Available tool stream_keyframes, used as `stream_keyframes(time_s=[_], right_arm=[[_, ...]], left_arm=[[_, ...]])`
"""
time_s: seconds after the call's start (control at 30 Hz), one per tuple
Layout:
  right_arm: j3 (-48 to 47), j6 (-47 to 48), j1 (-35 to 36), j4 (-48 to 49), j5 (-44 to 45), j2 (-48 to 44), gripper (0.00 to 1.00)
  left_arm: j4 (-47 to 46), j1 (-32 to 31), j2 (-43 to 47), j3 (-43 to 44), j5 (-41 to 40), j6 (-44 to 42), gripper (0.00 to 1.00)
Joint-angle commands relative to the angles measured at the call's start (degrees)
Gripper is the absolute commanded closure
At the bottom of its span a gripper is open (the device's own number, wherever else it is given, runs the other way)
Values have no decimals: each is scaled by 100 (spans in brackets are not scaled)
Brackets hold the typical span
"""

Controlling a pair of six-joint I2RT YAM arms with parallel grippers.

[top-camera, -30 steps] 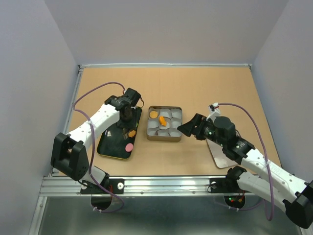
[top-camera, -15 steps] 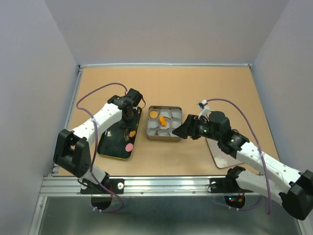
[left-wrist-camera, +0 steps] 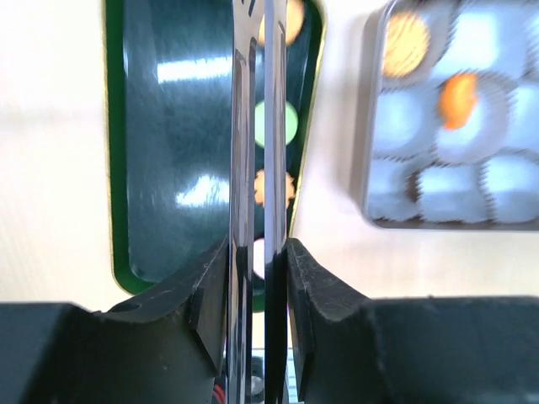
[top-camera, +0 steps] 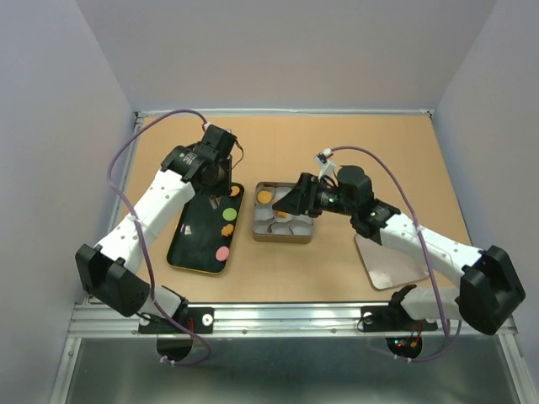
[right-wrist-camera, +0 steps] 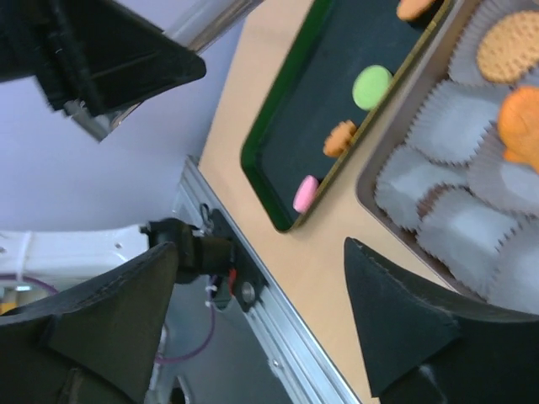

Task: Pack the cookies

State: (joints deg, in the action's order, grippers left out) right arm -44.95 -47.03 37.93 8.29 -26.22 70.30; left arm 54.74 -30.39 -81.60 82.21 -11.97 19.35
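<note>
Several cookies lie on the black tray (top-camera: 195, 240): an orange one (top-camera: 231, 192), a yellow-green one (top-camera: 228, 215), another orange (top-camera: 226, 230) and a pink one (top-camera: 222, 252). The tin (top-camera: 257, 227) of white paper cups holds a round orange cookie (right-wrist-camera: 508, 46) and an orange fish (right-wrist-camera: 520, 122). My left gripper (top-camera: 216, 179) hangs over the tray's far end. It holds long metal tongs, whose arms stand almost together with nothing seen between them, and their tips run out of the wrist view. My right gripper (top-camera: 293, 200) is over the tin, open and empty.
A pale flat lid (top-camera: 392, 261) lies on the table right of the tin, under my right arm. A metal rail (top-camera: 278, 318) runs along the near edge. Walls close in the table on three sides.
My left gripper has risen off the tray's middle toward its far end, its fingers closing, uncovering the yellow-green cookie. My right arm has swung left over the tin.
</note>
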Motion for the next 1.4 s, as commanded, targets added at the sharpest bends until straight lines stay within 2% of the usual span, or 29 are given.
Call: stream_keyframes(time_s=[0.0,0.23,0.57,0.8,0.97,1.03,1.07,1.23,1.3,1.37], right_arm=[[-804,-647,21,1129,-243,552,12],[-1814,-1992,21,2378,-507,1705,9],[-3387,-2943,21,2501,-1077,3111,9],[-3696,-3295,30,2686,-1131,3516,10],[-4004,-3436,65,2730,-1096,3823,22],[-4083,-3488,83,2730,-1114,3903,33],[-4127,-3506,83,2739,-1114,3938,44],[-4057,-3542,83,2739,-1114,3921,78],[-4013,-3533,83,2739,-1105,3895,83],[-3952,-3533,83,2739,-1096,3877,89]], left_arm=[[151,-19,469,636,-132,42,60],[-192,-11,803,1112,370,-204,63],[-508,-28,1217,849,661,-775,63],[-693,-379,1279,577,547,-916,63],[-702,-757,1121,550,142,-933,63],[-684,-845,1059,576,-15,-925,64],[-667,-854,1050,585,-86,-907,63],[-622,-854,1015,489,-377,-811,63],[-693,-854,1006,427,-324,-767,62],[-789,-854,997,357,-175,-653,55]])
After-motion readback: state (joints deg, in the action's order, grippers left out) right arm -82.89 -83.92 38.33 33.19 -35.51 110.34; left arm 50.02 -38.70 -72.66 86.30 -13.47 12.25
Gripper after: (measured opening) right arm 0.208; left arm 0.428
